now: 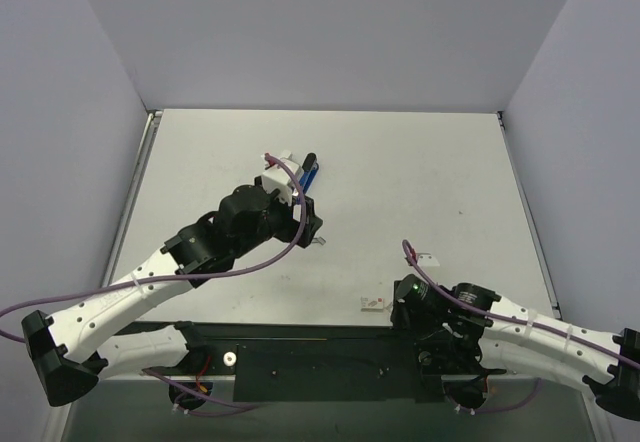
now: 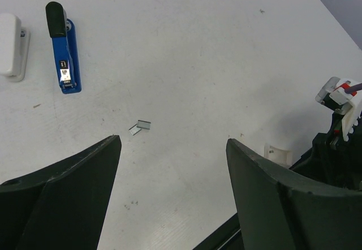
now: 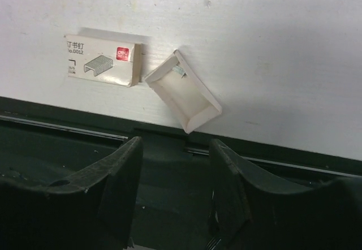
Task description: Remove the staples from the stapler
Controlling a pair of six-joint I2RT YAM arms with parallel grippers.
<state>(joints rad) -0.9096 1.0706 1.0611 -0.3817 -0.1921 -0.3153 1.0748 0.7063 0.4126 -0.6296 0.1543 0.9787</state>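
**Silvery staples loose on the table, both grippers empty**

Silvery-white staple strips [image 2: 140, 126], two short bits touching each other, lie flat on the white table [image 2: 198, 46]. They sit a little way from the blue metal stapler with a black end [image 2: 63, 49], on its side towards the arm bases. That stapler lies flat and closed. A white plastic stapler [image 2: 12, 46] rests just beside the blue stapler, on its left in the left wrist view.

The left gripper [image 2: 172, 188] hangs above the table with its dark fingers [image 2: 68, 199] spread wide and nothing between them. The staple strips show in the gap, between the fingers and the blue stapler.

The right gripper [image 3: 175, 188] is well apart from the blue stapler, at the table's near edge. Its fingers [image 3: 107, 193] stand moderately apart and hold nothing. Just beyond them lies a pale cardboard staple box with a red logo [image 3: 102, 60]. An open shallow cardboard tray [image 3: 184, 91] touches the box at one corner. A small silvery clump [image 3: 179, 70] sits in the tray's far corner.
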